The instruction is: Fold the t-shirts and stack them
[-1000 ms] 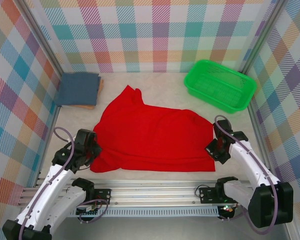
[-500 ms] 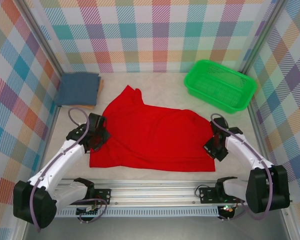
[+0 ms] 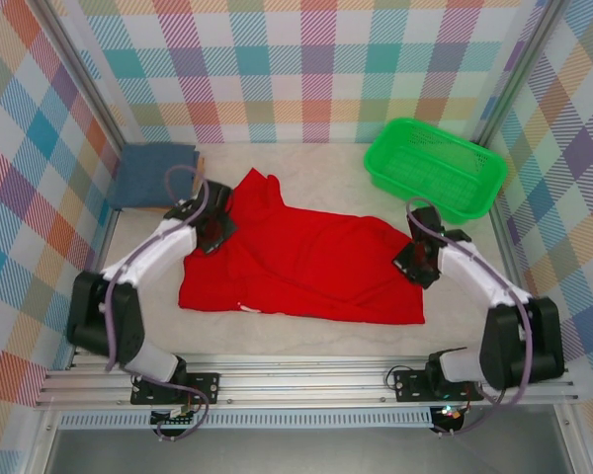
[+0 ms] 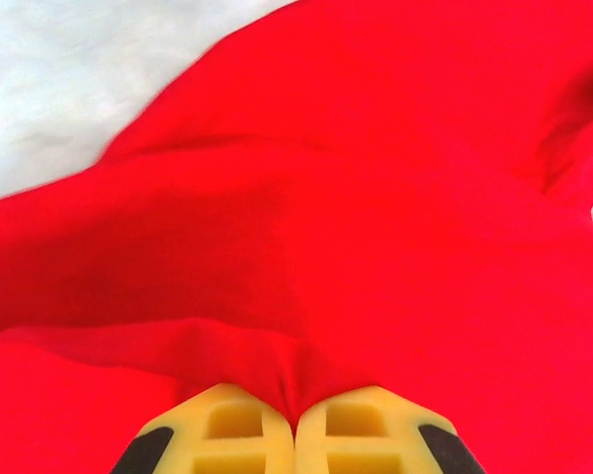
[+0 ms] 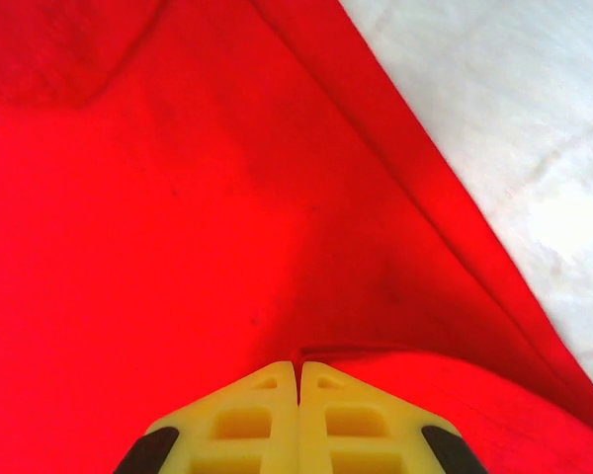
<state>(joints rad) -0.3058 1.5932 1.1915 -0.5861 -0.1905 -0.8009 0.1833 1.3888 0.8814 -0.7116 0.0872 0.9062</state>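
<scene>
Left gripper [image 3: 215,230] and right gripper [image 3: 412,267] hauled red t-shirt [image 3: 306,269] rearward (underlayer hidden).

So the spread-out t-shirt [image 3: 306,267] lies across the middle of the table [image 3: 316,168]. The left gripper [image 3: 214,229] sits on its left side toward the back, and the right gripper [image 3: 415,265] is on its right edge. The folded t-shirt [image 3: 155,173] is in the far left corner, on top of another folded cloth [image 3: 160,208], just behind the left gripper. The basket [image 3: 435,168] is in the far right corner, behind the right gripper and apart from the shirt.
</scene>
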